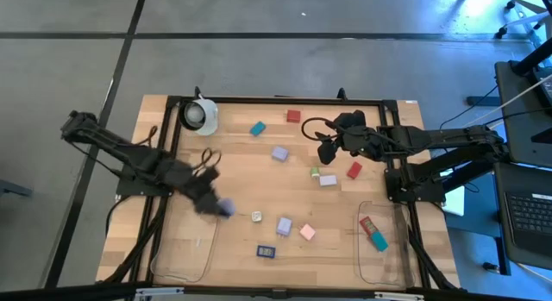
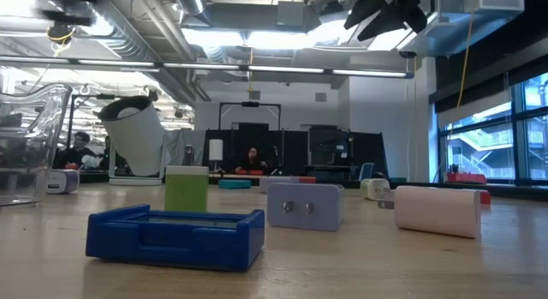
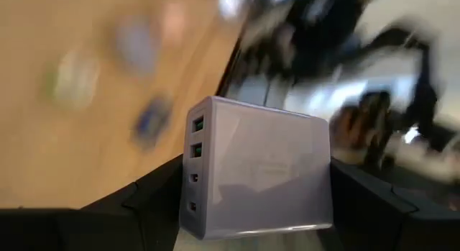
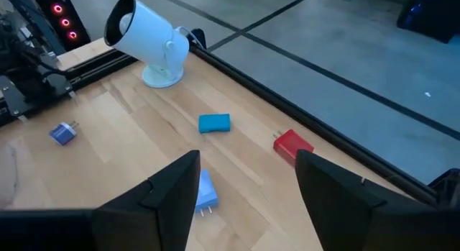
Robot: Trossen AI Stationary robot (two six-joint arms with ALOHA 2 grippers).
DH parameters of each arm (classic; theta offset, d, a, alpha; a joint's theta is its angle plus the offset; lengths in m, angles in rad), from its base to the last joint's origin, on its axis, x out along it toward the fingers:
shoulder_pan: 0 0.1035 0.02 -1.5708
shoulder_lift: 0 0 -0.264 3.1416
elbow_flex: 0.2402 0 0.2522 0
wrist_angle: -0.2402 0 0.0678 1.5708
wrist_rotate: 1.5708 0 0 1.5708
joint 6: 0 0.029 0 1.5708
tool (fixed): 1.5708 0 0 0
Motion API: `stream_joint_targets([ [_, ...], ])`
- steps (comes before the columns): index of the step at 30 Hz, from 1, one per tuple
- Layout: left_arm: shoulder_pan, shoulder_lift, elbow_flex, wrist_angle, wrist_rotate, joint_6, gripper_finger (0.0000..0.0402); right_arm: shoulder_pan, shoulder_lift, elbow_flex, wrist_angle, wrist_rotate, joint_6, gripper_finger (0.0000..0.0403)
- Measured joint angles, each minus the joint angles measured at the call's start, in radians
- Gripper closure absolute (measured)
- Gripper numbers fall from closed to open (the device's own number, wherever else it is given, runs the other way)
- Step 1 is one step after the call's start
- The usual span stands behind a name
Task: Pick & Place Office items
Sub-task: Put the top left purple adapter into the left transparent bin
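On table, two red blocks, left gripper grasping lavender charger, right gripper released.

Overhead view straight down, low view tabletop-level, both sharing dark blue piece

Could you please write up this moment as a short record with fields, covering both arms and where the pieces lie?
Left claw: shut on a lavender charger, above the table's left front area
Right claw: open, empty, raised over the table's rear right
Right tray: holds a red piece and a teal piece
Left tray: no piece visible inside
Loose on table: dark blue piece, pink piece, teal block, others
Non-task object: white lamp, rear left
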Motion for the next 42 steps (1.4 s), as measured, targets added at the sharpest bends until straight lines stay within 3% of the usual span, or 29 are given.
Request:
stream_joint_targets([
  [6, -0.171, -0.008, 0.0, -0.428, 0.081, -0.323, 0.0121, 0.0, 0.004, 0.0, 0.0, 0.001, -0.001, 0.0173],
  [9, -0.218, 0.011, 0.0, -0.55, 0.099, -0.423, 0.0121, 0.0, 0.012, 0.0, 0.0, 0.002, -0.022, 0.0173],
  [15, -0.253, 0.067, 0.0, -0.566, 0.053, -0.483, 0.0121, -0.006, 0.059, 0.0, 0.0, 0.003, -0.065, 0.0173],
  [28, -0.253, 0.253, 0.0, -0.567, 0.068, -0.485, 0.0115, -0.049, 0.168, 0.0, 0.018, 0.0, -0.068, 0.0173],
  [37, -0.253, 0.255, 0.0, -0.566, 0.071, -0.485, 0.01, -0.055, 0.168, 0.0, 0.057, -0.004, -0.073, 0.0173],
  [42, -0.253, 0.23, 0.0, -0.566, 0.071, -0.472, 0.0097, -0.056, 0.168, 0.0, 0.075, -0.056, -0.076, 0.0172],
])
